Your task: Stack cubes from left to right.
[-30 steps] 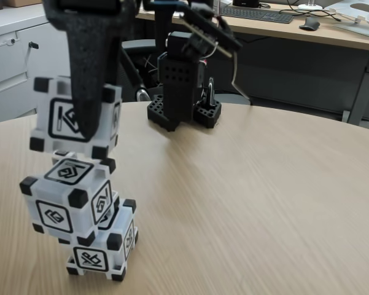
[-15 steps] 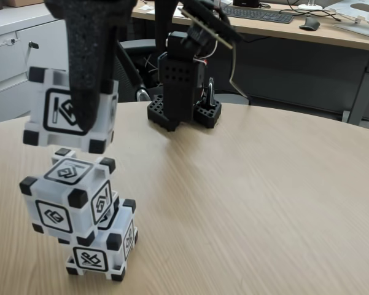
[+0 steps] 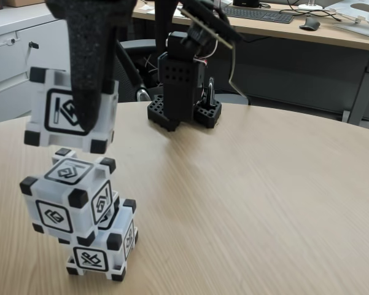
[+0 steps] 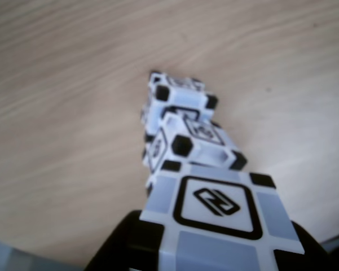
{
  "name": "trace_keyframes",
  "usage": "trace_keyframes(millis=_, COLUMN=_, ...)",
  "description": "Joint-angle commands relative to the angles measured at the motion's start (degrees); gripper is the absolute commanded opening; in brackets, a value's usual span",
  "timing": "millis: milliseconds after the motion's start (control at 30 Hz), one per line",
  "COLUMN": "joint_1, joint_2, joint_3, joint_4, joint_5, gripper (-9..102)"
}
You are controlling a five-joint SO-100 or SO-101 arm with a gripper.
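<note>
Two white cubes with black corners stand stacked near the table's front left in the fixed view: the bottom cube (image 3: 101, 249) and, skewed on top of it, the middle cube (image 3: 64, 203). A third cube (image 3: 58, 110) hangs just over the middle one, offset slightly left, with my gripper (image 3: 80, 120) shut on it; one black finger (image 3: 92, 74) covers its front face. Whether it touches the stack I cannot tell. In the other view the held cube (image 4: 220, 217) sits at the bottom, in line with the middle cube (image 4: 192, 144) and the bottom cube (image 4: 177, 93).
The arm's black base (image 3: 181, 86) stands at the back of the round wooden table (image 3: 264, 196). Open tabletop lies right of the stack. Behind are a desk with a keyboard (image 3: 255, 13) and mouse, and a grey cabinet (image 3: 12, 55) on the left.
The held cube has shifted a little left and up from the top of the middle cube over the last second. The two stacked cubes have not moved.
</note>
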Motion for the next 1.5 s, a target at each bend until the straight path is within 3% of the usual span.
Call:
trace_keyframes(millis=0, joint_1=0.26, joint_2=0.26, joint_3=-2.11, joint_4=0.53, joint_5=-0.62, gripper=13)
trace_keyframes(millis=1467, joint_1=0.18, joint_2=-1.05, joint_3=-2.11, joint_4=0.62, joint_5=-3.87, gripper=40)
